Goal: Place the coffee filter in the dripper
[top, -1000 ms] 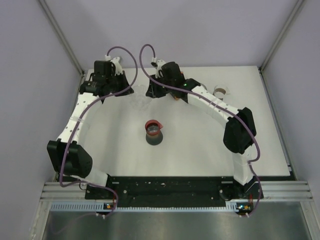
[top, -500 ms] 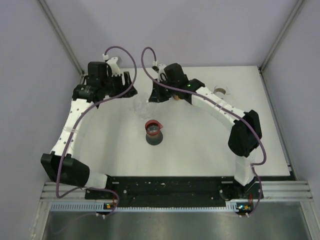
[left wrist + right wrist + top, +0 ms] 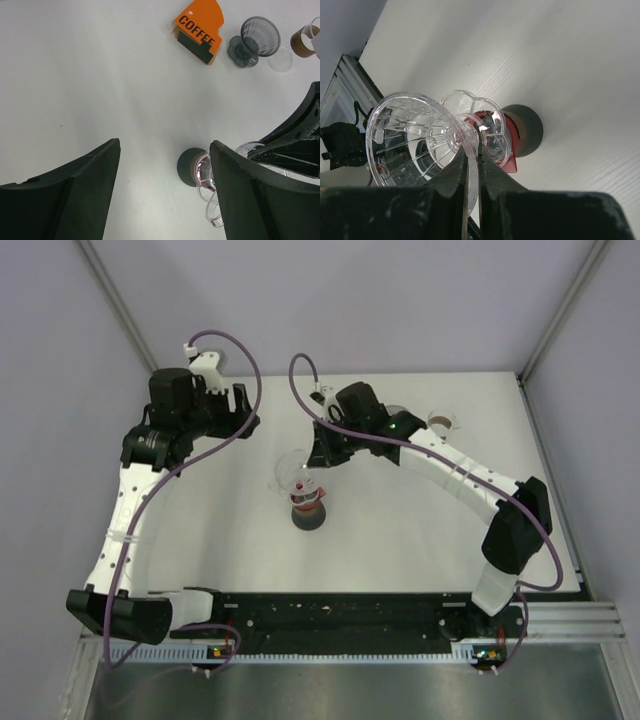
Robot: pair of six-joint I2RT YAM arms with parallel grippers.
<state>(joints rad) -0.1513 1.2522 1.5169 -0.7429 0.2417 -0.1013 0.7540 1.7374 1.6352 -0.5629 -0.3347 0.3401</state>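
At the carafe (image 3: 310, 516) rim, R gripper (image 3: 472, 152) is clamped on rim of dripper (image 3: 410, 135), cone tipped sideways. L gripper (image 3: 165, 145) gapes wide, empty, well apart from orange box (image 3: 199, 30).

Left arm (image 3: 125, 502) arcs up the left side, left gripper (image 3: 165, 149) spread wide; right arm (image 3: 450, 464) reaches toward centre, right gripper (image 3: 472, 152) pinching the dripper (image 3: 405, 134)
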